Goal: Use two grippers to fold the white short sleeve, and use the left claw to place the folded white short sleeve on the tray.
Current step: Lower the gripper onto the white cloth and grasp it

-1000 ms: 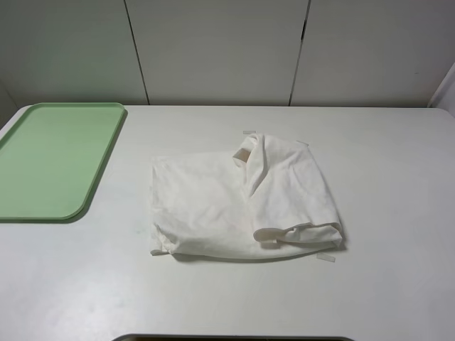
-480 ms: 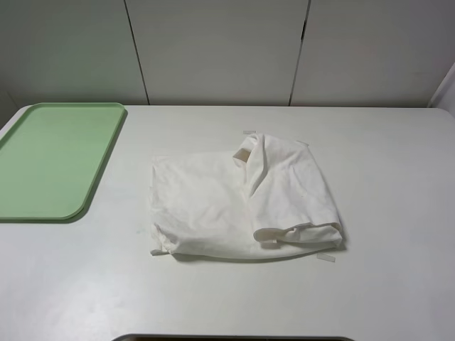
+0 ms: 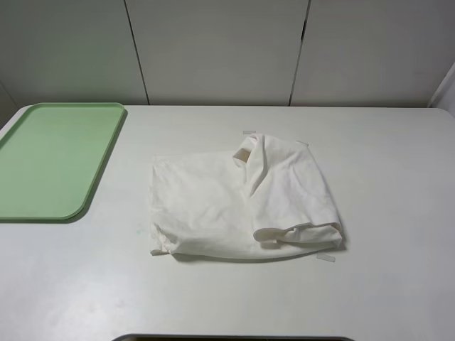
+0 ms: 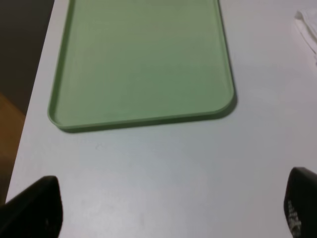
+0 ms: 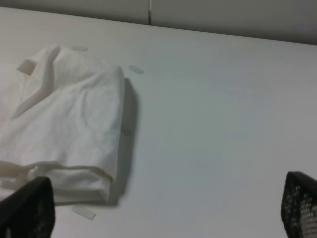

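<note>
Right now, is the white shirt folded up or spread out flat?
Folded, though loosely: the white short sleeve lies as a compact, rumpled rectangle, with one layer lapped over the other.
</note>
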Action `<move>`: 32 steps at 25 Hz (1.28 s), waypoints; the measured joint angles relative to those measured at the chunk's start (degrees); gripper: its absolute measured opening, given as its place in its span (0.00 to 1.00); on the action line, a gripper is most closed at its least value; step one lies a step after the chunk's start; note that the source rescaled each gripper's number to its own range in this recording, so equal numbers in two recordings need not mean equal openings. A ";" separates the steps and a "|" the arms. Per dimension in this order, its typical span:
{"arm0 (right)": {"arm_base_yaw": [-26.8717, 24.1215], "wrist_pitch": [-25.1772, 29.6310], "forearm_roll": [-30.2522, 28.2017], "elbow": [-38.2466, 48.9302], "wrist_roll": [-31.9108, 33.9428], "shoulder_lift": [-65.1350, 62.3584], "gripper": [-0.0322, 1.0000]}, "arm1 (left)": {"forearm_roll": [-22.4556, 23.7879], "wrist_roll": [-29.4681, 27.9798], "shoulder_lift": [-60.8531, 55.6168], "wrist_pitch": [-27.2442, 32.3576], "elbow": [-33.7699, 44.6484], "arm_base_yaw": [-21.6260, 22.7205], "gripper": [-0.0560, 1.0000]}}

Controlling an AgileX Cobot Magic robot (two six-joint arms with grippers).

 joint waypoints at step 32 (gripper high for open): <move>0.00 0.00 0.00 0.00 0.00 0.00 1.00 | -13.74 0.55 5.64 -8.06 -3.29 0.00 0.88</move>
